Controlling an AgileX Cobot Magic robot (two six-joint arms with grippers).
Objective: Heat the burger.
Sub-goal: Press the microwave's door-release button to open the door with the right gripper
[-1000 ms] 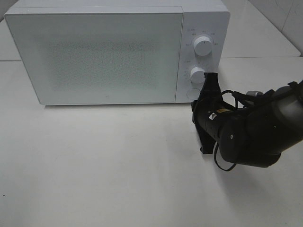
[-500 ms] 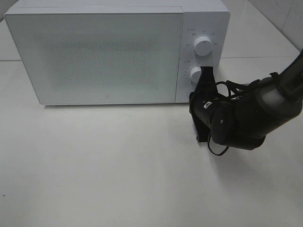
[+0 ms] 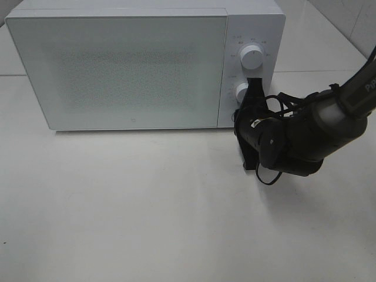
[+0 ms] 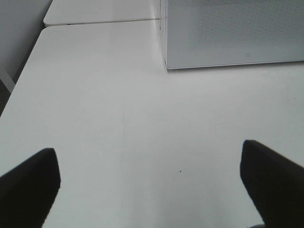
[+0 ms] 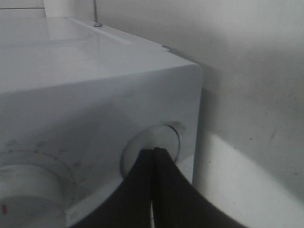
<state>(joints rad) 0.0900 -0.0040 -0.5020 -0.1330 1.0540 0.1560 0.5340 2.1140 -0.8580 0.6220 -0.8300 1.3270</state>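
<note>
The burger is hidden; no view shows it. The white microwave [image 3: 117,64] stands at the back of the table with its door closed. My right gripper [image 3: 242,114] is shut, and its fingertips [image 5: 153,151] meet in a point against the round button [image 5: 159,135] at the bottom of the control panel. It holds nothing. My left gripper [image 4: 151,190] is open and empty above bare table, to the left of the microwave's corner [image 4: 237,33]. It does not show in the exterior high view.
Two white knobs, upper [image 3: 253,57] and lower [image 3: 244,92], sit on the panel above the button; one knob shows in the right wrist view [image 5: 28,190]. The white table [image 3: 147,223] stretches in front. The right arm [image 3: 305,138] lies right of the panel.
My right gripper has moved left and up toward the microwave's control panel, and its shut tips now touch the round button. The door stays closed.
</note>
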